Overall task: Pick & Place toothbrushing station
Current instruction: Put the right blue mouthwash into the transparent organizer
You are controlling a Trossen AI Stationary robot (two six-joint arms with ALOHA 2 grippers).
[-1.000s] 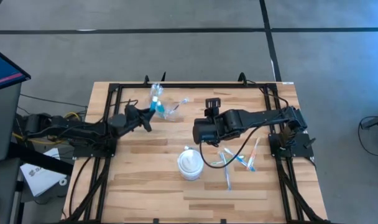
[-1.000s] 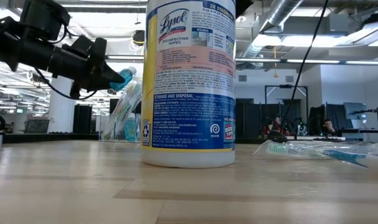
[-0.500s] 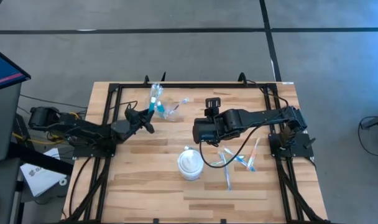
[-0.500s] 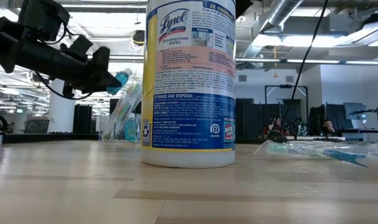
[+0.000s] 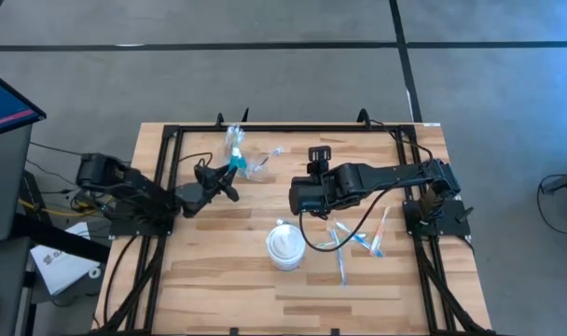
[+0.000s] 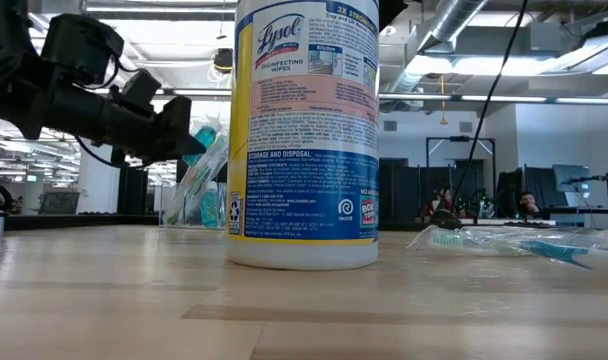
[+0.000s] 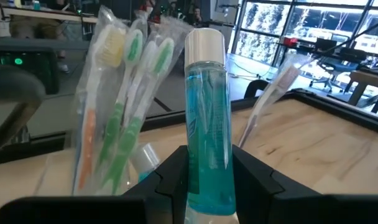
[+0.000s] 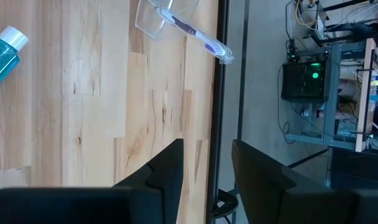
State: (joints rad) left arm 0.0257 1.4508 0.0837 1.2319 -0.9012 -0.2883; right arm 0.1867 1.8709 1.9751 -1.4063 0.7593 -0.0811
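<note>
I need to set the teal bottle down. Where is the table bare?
Bare wood: the near-left corner, between the left claw holding the bottle and the white tub. Crowded: the far cups and the loose toothbrushes below the right claw.

Base of the teal bottle [image 7: 209, 124] hidden between the left gripper's [image 7: 209, 180] fingers in the left wrist view. Lower ends of the wrapped toothbrushes [image 7: 124, 93] blurred behind the clear cup [image 7: 58, 171]. In the low view, top of the Lysol wipes canister [image 6: 304, 130] cut off by the frame, cup and brushes partly masked behind it. Wrapped toothbrush [image 8: 195, 31] in the right wrist view: handle end inside a tipped cup [image 8: 161, 15], itself cropped. Loose toothbrushes [image 5: 353, 241] from above too small to count.
</note>
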